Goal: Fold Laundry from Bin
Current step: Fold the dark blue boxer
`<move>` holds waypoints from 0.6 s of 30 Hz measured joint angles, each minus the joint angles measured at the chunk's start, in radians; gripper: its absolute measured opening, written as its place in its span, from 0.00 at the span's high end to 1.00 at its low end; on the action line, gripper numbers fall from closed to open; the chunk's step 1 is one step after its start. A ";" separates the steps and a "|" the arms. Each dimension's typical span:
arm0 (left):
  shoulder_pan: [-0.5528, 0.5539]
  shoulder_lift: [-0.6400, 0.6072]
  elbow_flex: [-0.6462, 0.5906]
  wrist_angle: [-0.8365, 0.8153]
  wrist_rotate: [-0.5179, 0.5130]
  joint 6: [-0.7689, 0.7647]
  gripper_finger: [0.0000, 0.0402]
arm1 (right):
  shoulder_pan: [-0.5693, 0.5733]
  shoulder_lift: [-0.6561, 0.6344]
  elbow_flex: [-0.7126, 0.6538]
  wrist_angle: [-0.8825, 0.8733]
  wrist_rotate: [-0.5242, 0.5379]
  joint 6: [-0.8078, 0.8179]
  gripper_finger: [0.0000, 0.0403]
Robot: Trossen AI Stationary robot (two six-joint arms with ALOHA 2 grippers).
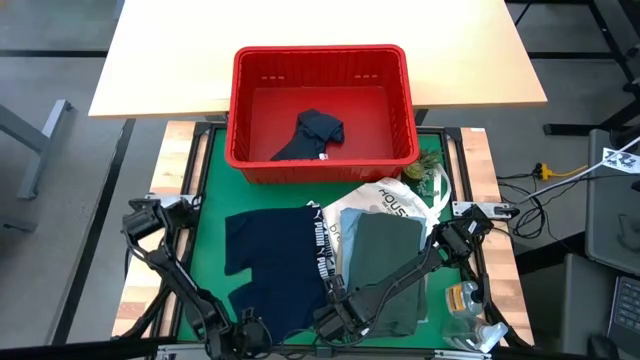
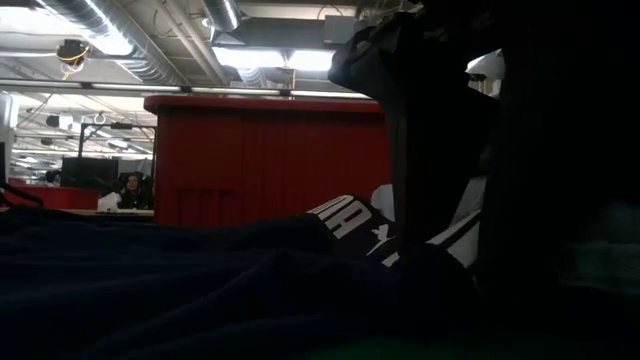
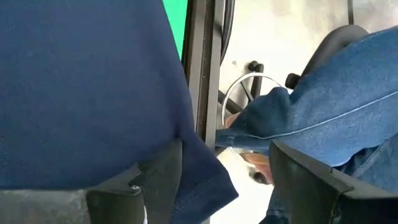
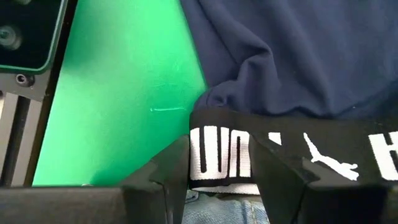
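Navy shorts (image 1: pixel 270 262) lie spread flat on the green surface (image 1: pixel 212 180), white-lettered waistband (image 1: pixel 322 252) toward the middle. Just right of them, a grey-green garment (image 1: pixel 385 265) lies on a white tote bag (image 1: pixel 385 200). Red bin (image 1: pixel 322 112) at the far edge of the mat, one dark garment (image 1: pixel 315 135) crumpled inside.

Right claw (image 4: pixel 221 165) sits at the near end of the waistband (image 4: pixel 286 155), fingers part open, the black band with white letters between them. Right arm (image 1: pixel 420 265) crosses over the grey-green garment.

Left claw (image 3: pixel 224 180) is at the near edge under the shorts' hem (image 3: pixel 87 93), fingers apart, navy cloth between them, nothing clamped. A person's denim-clad leg (image 3: pixel 336 112) shows beyond the surface edge.
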 joint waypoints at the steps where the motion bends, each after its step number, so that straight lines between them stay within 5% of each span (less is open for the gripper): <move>1: 0.000 0.001 0.001 -0.003 -0.001 -0.006 0.42 | 0.000 0.000 0.000 0.000 0.000 0.000 0.59; 18: 0.014 -0.002 0.000 -0.093 0.051 -0.105 0.73 | 0.000 0.000 0.000 0.049 0.024 0.000 0.59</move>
